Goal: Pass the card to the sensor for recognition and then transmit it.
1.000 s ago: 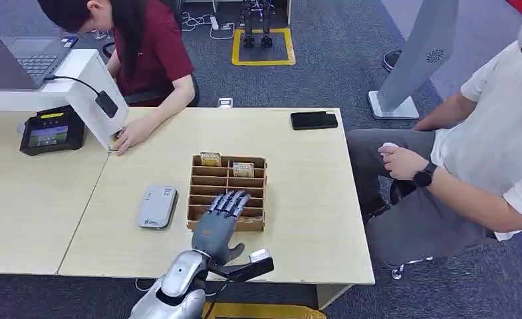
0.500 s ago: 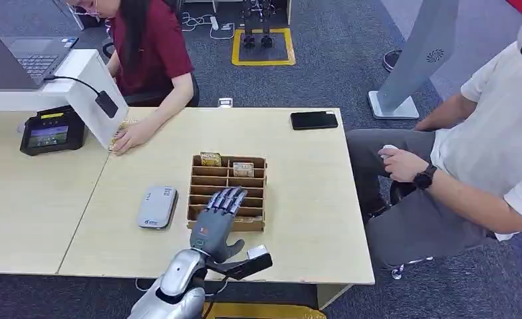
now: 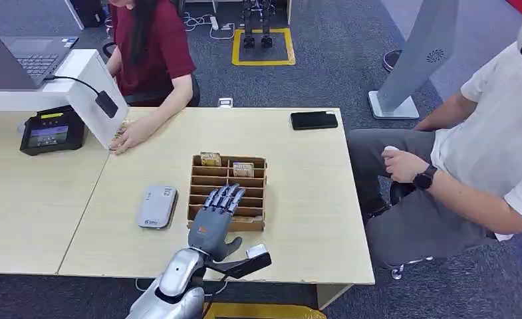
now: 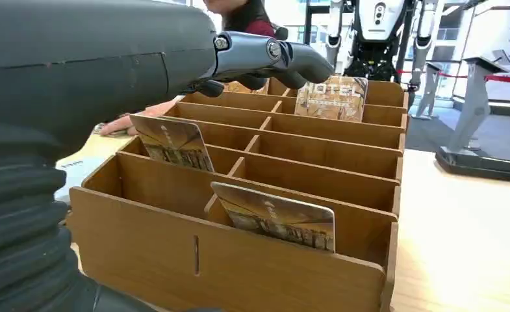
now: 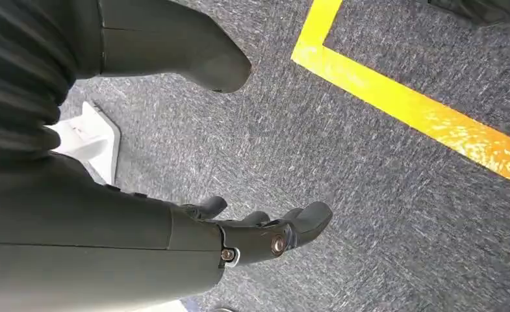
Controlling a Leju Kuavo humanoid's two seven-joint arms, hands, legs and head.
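Left wrist view: "HOTEL" card (image 4: 333, 97) in wooden organiser (image 4: 239, 273), left hand (image 4: 141, 65) fingers (image 4: 284, 58) apart, empty.

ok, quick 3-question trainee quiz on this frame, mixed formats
1. True or false: the left hand is holding a card.
2. Which lies left of the wooden card rack on the table: A) grey sensor pad B) black phone C) payment terminal?
3. Fill in: the right hand hangs over grey ____ with a yellow line.

Key: 1 false, its fingers are spread over the rack, holding nothing. 2 A. 3 carpet.
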